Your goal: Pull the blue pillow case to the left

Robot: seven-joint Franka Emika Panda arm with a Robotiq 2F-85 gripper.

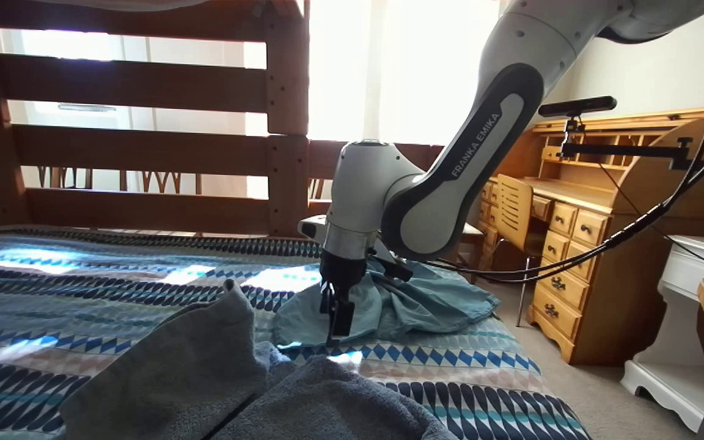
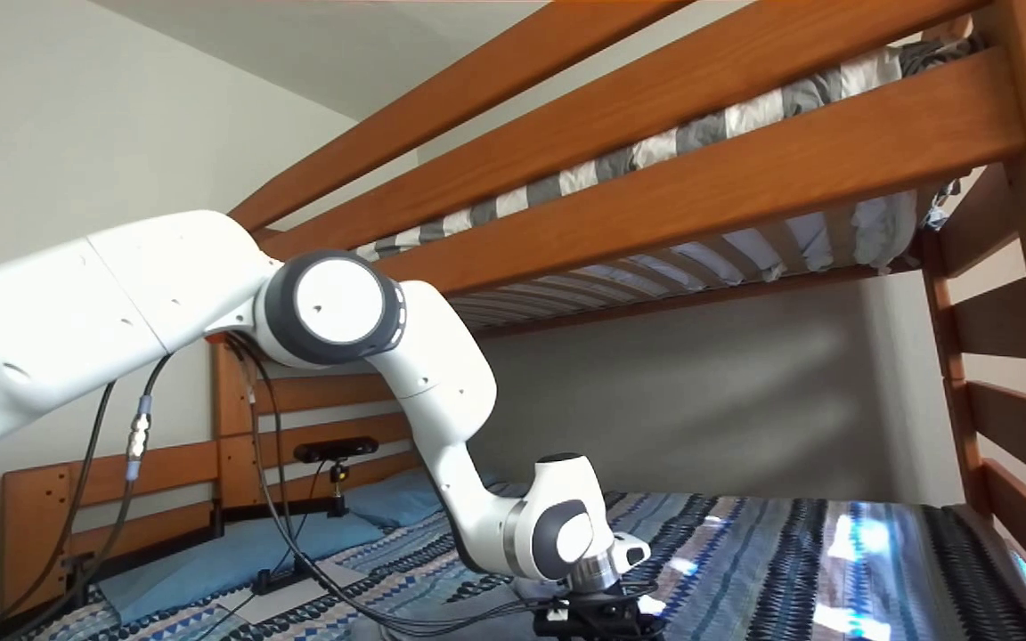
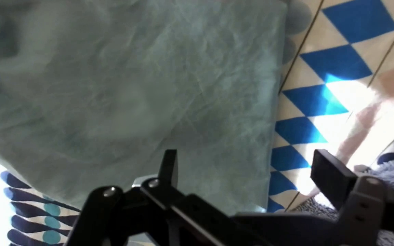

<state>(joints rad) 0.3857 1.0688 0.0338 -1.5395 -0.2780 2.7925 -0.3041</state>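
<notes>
Spread wide and empty, the black two-fingered gripper [image 3: 246, 153] straddles an edge of the crumpled blue-green cloth pillow case [image 1: 395, 308] on the blue-patterned bedspread [image 1: 113, 305], apparently set for the grasp, and should close before pulling left.

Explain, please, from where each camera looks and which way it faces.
An exterior view: just above the bed, facing the wooden slats; the arm and gripper show.
An exterior view: seemingly low beside the bed, angled up to the upper bunk; much of the arm shows, the gripper cut off below.
Wrist view: carried on the arm, facing down to the blue pillow case; the gripper's fingers show.
Both exterior views share the bed and arm.
</notes>
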